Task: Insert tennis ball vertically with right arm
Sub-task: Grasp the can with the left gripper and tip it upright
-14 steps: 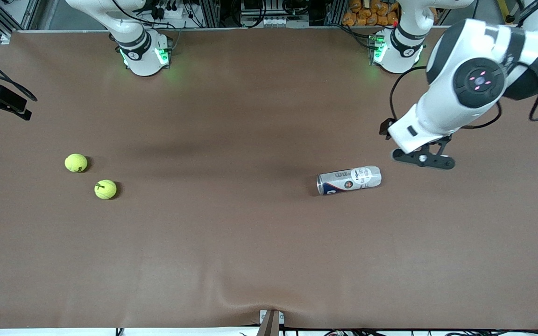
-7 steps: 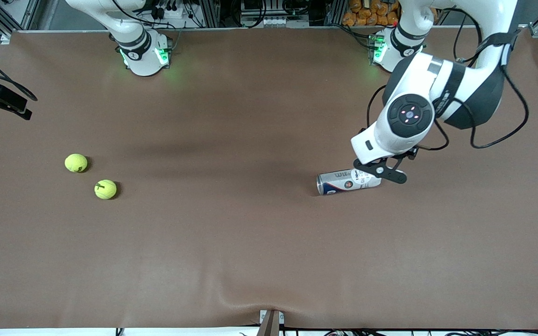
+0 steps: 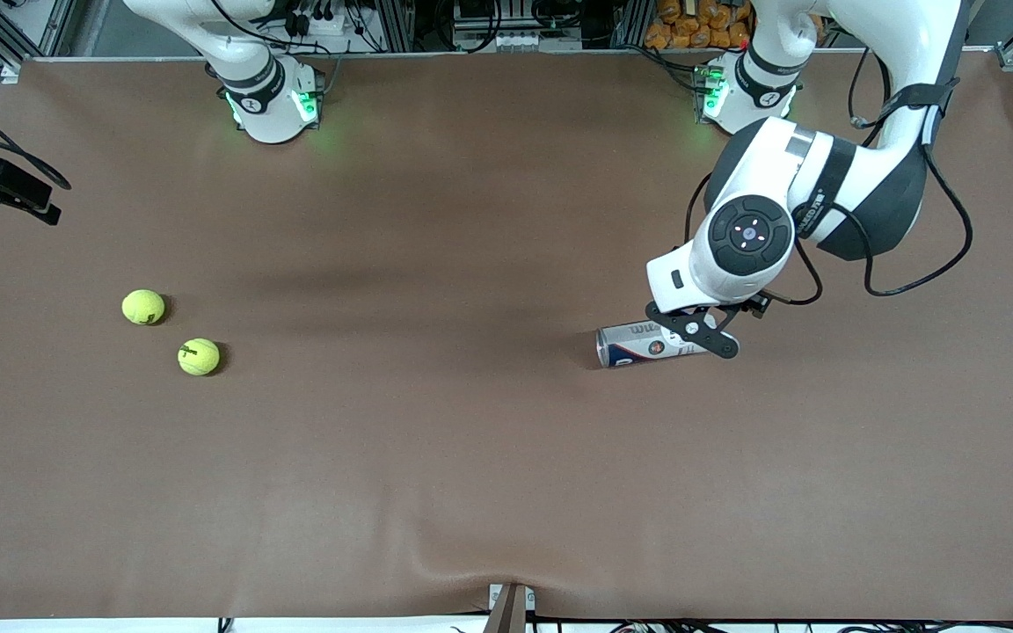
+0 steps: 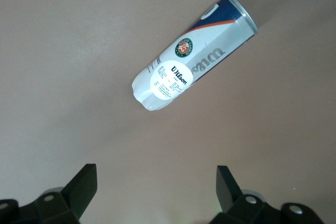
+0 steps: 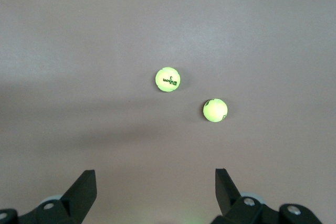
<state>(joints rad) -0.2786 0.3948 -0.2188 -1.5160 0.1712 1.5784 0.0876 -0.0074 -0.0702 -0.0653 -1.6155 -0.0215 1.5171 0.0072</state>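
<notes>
- Reading the table (image 3: 471, 457) as a clock from the front camera, with my bases at twelve, the two tennis balls lay near nine o'clock. One tennis ball (image 3: 143, 307) sat farther from the camera and the other ball (image 3: 199, 356) nearer, close together but apart.
- My right pincer (image 5: 152, 190) hung spread wide and empty high over those balls, gripping nothing.
- The ball can (image 3: 638, 345) lay on its side around three o'clock, not upright.
- My left pincer (image 3: 691, 331) hovered high over the can's end toward the left arm's side, fingers spread, not touching it.
- I judged the can would roll if one finger met its round wall first.
- Tipped up carelessly, it could topple, since it is tall and narrow.
- Going for one ball, my right fingers could nudge its neighbour and send it rolling.
</notes>
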